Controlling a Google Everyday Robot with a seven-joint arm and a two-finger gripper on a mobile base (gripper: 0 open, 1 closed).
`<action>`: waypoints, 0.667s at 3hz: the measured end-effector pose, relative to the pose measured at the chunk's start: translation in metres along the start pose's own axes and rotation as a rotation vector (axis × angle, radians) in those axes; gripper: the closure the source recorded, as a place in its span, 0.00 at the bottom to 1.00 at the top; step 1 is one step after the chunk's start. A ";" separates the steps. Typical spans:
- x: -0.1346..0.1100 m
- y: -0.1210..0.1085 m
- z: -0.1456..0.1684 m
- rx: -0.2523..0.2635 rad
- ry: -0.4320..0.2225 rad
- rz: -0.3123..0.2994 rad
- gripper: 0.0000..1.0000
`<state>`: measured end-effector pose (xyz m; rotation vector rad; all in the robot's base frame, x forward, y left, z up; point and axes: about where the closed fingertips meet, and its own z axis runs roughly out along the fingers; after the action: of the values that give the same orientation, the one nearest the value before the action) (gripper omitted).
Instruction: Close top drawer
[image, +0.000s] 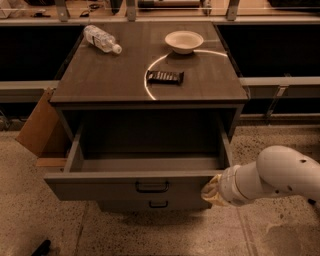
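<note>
Gripper (212, 190): low at the right end of the top drawer (100, 188), up against the front panel's right edge or just short of it; contact not clear from here. Whether it is apart or together, you cannot tell. The white arm (282, 175) comes in from the right, above the speckled floor (150, 235).

Top drawer: pulled well out of the cabinet (110, 75), box open to view, nothing seen inside. Dark loop handle (152, 187) sits mid-front, well left of the gripper.

Below it: a shorter drawer front (122, 205) with its own small handle (158, 204), set back under the open one.

On the cabinet top:
- plastic bottle (101, 38) lying on its side, back left
- pale bowl (184, 41) upright, back right
- dark wrapped bar (165, 77) lying flat near the middle

All three are well apart from the drawer.

Left of the cabinet: a cardboard box (42, 125) leaning beside the drawer's left wall, near it. Your straight path for the front panel shows nothing between it and the cabinet opening.
</note>
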<state>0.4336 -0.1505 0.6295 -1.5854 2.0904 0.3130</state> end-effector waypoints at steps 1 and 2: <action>-0.005 -0.023 0.020 0.022 -0.011 0.013 1.00; -0.006 -0.028 0.022 0.027 -0.021 0.006 1.00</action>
<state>0.4665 -0.1433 0.6169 -1.5546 2.0752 0.3012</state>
